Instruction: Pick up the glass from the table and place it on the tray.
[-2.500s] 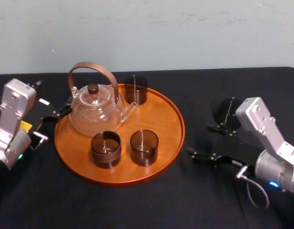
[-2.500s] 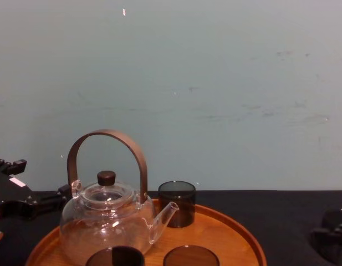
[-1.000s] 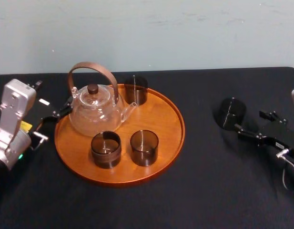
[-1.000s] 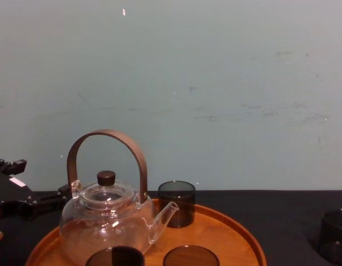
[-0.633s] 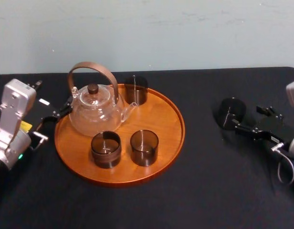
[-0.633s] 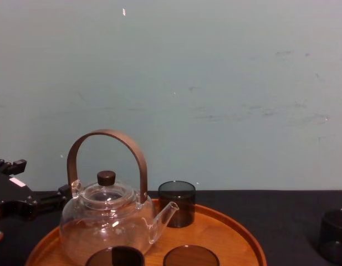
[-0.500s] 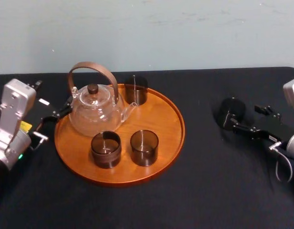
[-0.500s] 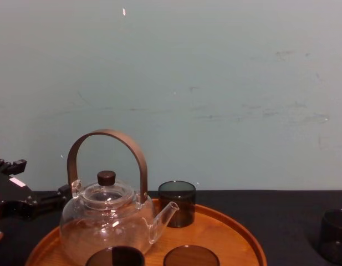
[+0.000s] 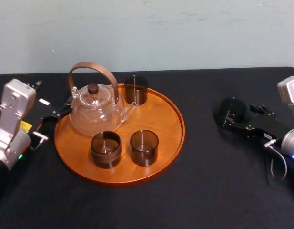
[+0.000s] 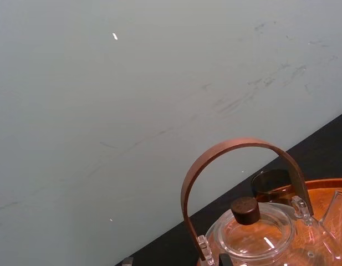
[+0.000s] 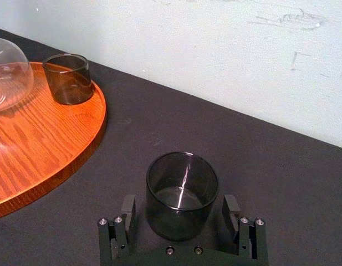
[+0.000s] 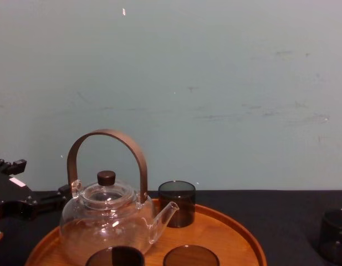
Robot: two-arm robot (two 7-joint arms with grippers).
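Right gripper (image 11: 179,211): low over the counter (image 9: 208,191) at the robot's right, jaws apart, one finger on each side of the glass (image 11: 182,185), neither seen to touch its wall. Glass: dark, smooth, upright on the black cloth, well apart from the tray (image 9: 177,138), only just between the fingertips and well ahead of the gripper's base. Likely faults, nearest first: if one finger meets the wall before the other as the jaws close, it would probably shove the glass across the cloth or tip it. A smooth, round wall gives the pads little to bite, so a light squeeze could let the glass slip or turn on lifting, while a hard squeeze is a risk to thin glass. Too long an advance may bump the glass with the gripper's base. A low carry could catch the tray's raised rim. Tray holdings: teapot (image 9: 94,112) at the left, rear glass (image 9: 136,89) behind it, two front glasses (image 9: 106,149) (image 9: 144,147) side by side. The bare wood lies on the tray's right half, so a set-down too far in would likely knock the nearer front glass or the teapot's spout. Left gripper (image 9: 57,110): parked by the tray's left edge beside the teapot, jaws apart, and not in the likely path.
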